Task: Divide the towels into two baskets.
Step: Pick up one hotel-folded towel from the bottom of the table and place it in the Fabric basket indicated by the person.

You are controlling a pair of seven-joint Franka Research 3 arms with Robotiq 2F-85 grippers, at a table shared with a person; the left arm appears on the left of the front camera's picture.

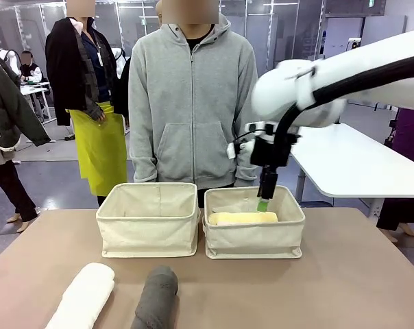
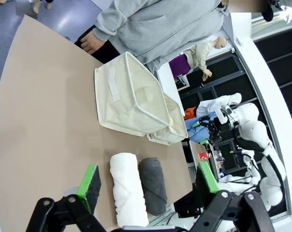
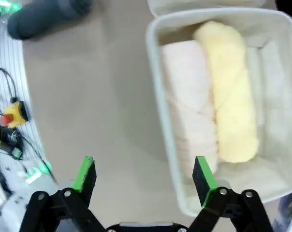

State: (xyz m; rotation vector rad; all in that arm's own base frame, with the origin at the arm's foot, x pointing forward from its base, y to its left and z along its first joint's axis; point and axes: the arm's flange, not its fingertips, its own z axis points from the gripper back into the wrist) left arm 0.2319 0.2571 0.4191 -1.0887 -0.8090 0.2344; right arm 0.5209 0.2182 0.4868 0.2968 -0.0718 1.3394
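Two cream canvas baskets stand side by side mid-table: the left basket (image 1: 149, 229) and the right basket (image 1: 255, 240). In the right basket (image 3: 156, 92) lie a pale yellow towel (image 3: 230, 96) (image 1: 242, 218) and a cream towel (image 3: 192, 106). My right gripper (image 1: 263, 200) (image 3: 144, 175) hangs open over that basket's near rim, holding nothing. A white towel (image 1: 83, 295) (image 2: 129, 186) and a dark grey towel (image 1: 155, 298) (image 2: 153, 183) lie side by side at the table's front edge. My left gripper (image 2: 148, 179) hovers open to the side of those two, apart from them.
A person in a grey hoodie (image 1: 193, 103) stands at the far side right behind the baskets. A white table (image 1: 351, 161) stands at the back right. Cables and a red button box (image 3: 13, 113) sit off the table's edge.
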